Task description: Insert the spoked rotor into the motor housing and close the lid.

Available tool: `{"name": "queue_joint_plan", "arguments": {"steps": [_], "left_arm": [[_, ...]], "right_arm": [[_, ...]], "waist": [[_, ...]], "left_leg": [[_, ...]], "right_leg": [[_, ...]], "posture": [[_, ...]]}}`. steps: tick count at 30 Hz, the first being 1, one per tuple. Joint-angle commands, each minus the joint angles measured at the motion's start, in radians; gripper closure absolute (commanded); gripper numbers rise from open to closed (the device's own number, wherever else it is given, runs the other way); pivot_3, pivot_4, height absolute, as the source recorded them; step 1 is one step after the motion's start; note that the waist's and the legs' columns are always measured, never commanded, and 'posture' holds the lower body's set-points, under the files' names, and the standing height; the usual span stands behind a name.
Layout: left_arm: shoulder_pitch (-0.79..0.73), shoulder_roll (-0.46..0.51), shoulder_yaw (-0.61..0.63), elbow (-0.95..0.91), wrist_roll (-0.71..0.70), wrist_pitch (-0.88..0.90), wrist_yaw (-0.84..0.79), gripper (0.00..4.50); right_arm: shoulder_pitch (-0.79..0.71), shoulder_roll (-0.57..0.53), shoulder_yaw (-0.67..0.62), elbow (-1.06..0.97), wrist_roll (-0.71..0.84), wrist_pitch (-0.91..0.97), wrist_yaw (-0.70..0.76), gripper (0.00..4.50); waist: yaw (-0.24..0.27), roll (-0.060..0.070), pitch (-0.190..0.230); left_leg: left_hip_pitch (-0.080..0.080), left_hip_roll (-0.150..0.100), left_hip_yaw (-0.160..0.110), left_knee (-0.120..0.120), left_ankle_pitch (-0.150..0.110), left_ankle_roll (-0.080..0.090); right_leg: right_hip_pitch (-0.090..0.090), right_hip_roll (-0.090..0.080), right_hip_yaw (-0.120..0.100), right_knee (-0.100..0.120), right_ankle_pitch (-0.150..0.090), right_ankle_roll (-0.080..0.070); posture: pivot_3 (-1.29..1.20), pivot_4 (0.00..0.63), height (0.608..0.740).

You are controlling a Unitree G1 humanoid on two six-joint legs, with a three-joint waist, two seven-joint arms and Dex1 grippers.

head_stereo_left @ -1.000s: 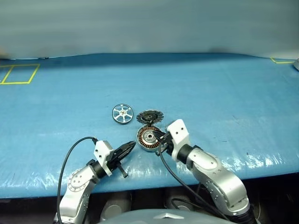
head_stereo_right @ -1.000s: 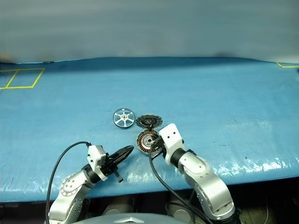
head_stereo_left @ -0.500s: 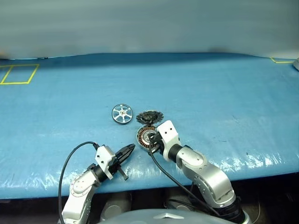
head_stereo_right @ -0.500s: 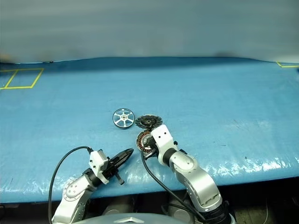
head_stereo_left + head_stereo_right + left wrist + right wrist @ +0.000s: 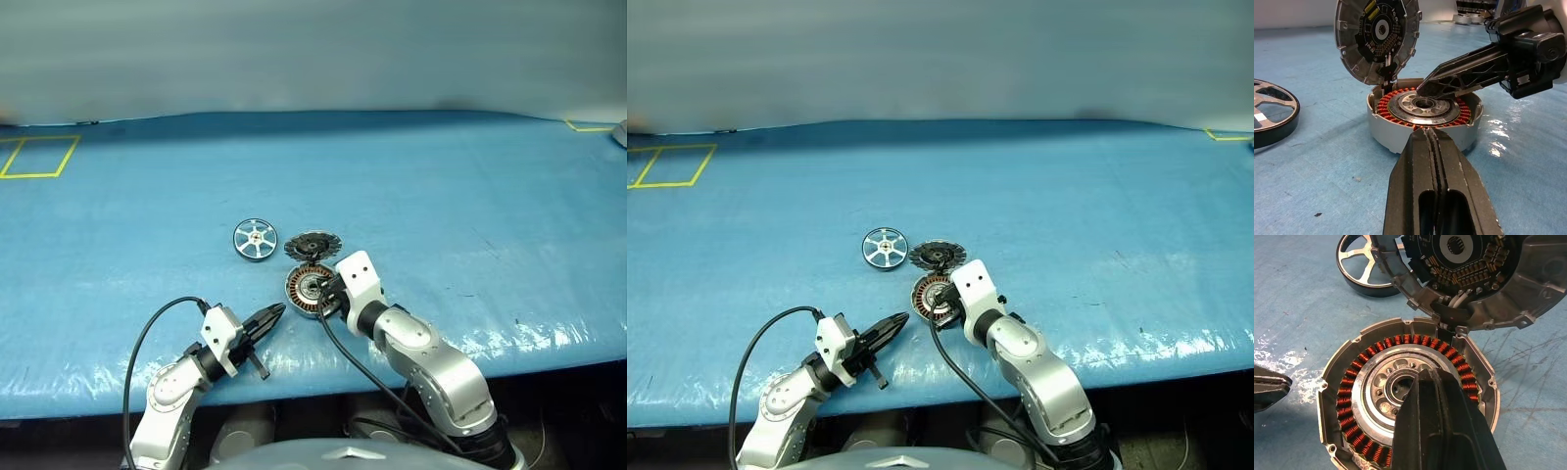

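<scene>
Two grippers are in front of me over the blue table (image 5: pixel 470 196), and both have their fingers pressed together with nothing between them. My left gripper (image 5: pixel 275 311) hangs just above the near part of the table, its closed tip aimed at the motor housing (image 5: pixel 306 287) from the left but stopping short of it; in the left wrist view the tip (image 5: pixel 1426 134) sits just before the housing's outer wall (image 5: pixel 1386 134). My right gripper (image 5: pixel 1422 89) reaches in from the other side, angled down, and its closed tip is over the silver central hub (image 5: pixel 1382 387), right at the inner edge of the ring of copper windings (image 5: pixel 1354 389); I cannot tell whether it actually touches the metal. The housing rests on the table with its open side up. The lid (image 5: pixel 312 245) stands open, tilted back at the housing's far edge where the two meet, its dark inner face and segmented silver rim turned toward me (image 5: pixel 1469 264). The spoked rotor (image 5: pixel 255 239) lies flat on the table to the left of the lid, apart from the housing and untouched. Yellow tape marks (image 5: pixel 39 157) lie far off at the left of the table.
</scene>
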Motion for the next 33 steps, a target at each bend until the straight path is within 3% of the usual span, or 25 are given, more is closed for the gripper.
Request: {"name": "queue_joint_plan", "arguments": {"steps": [1, 11, 16, 20, 26, 32, 33], "left_arm": [[0.002, 0.004, 0.005, -0.015, -0.013, -0.003, 0.005, 4.46], [0.005, 0.007, 0.024, -0.061, -0.021, 0.056, 0.046, 4.46], [-0.021, 0.078, 0.123, -0.191, -0.077, 0.330, 0.148, 4.46], [-0.111, 0.158, 0.188, -0.236, -0.141, 0.485, 0.146, 4.46], [-0.283, 0.282, 0.180, -0.219, -0.135, 0.598, 0.069, 4.46], [-0.528, 0.361, 0.119, -0.013, -0.088, 0.553, -0.122, 4.46], [-0.561, 0.364, 0.108, 0.027, -0.080, 0.547, -0.146, 4.30]], "right_arm": [[-0.006, -0.001, 0.002, -0.072, 0.022, -0.009, 0.023, 4.50], [0.008, -0.023, 0.036, -0.048, 0.007, -0.016, 0.040, 4.50], [0.074, -0.069, -0.012, -0.102, 0.029, -0.089, 0.086, 4.50], [0.160, -0.101, -0.079, -0.120, 0.075, -0.235, 0.150, 4.50], [0.231, -0.119, -0.115, -0.092, 0.065, -0.339, 0.158, 4.50], [0.288, -0.085, -0.095, -0.062, 0.071, -0.509, 0.198, 4.50], [0.299, -0.078, -0.093, -0.046, 0.059, -0.554, 0.195, 4.50]], "waist": [[0.000, 0.000, 0.000], [0.000, 0.000, 0.000], [0.000, 0.000, 0.000], [0.000, 0.000, 0.001], [-0.002, -0.001, 0.001], [0.001, -0.001, 0.001], [-0.001, 0.000, 0.001]], "left_leg": [[0.000, 0.000, 0.000, 0.000, 0.000, 0.000], [0.000, 0.000, 0.000, -0.005, 0.000, 0.000], [0.000, 0.000, -0.001, -0.005, 0.000, 0.000], [0.000, 0.000, -0.002, -0.005, 0.000, -0.001], [0.000, 0.000, -0.002, -0.005, 0.001, -0.001], [0.000, 0.000, -0.002, -0.007, 0.002, -0.003], [0.000, 0.000, -0.002, -0.007, 0.002, -0.003]], "right_leg": [[0.000, 0.000, 0.000, 0.000, 0.000, 0.000], [0.000, 0.000, 0.000, -0.002, 0.000, 0.000], [0.000, 0.000, -0.001, -0.003, -0.001, 0.000], [0.000, 0.002, -0.004, -0.003, -0.001, 0.001], [0.001, 0.003, -0.003, -0.003, -0.001, 0.001], [0.001, 0.004, -0.004, -0.003, -0.001, 0.000], [0.001, 0.004, -0.003, -0.003, -0.001, 0.000]], "posture": [[0.00, 0.150, 0.740], [0.00, 0.150, 0.740], [0.00, 0.150, 0.740], [0.00, 0.150, 0.740], [0.00, 0.150, 0.740], [0.00, 0.150, 0.740], [0.00, 0.150, 0.740]]}}
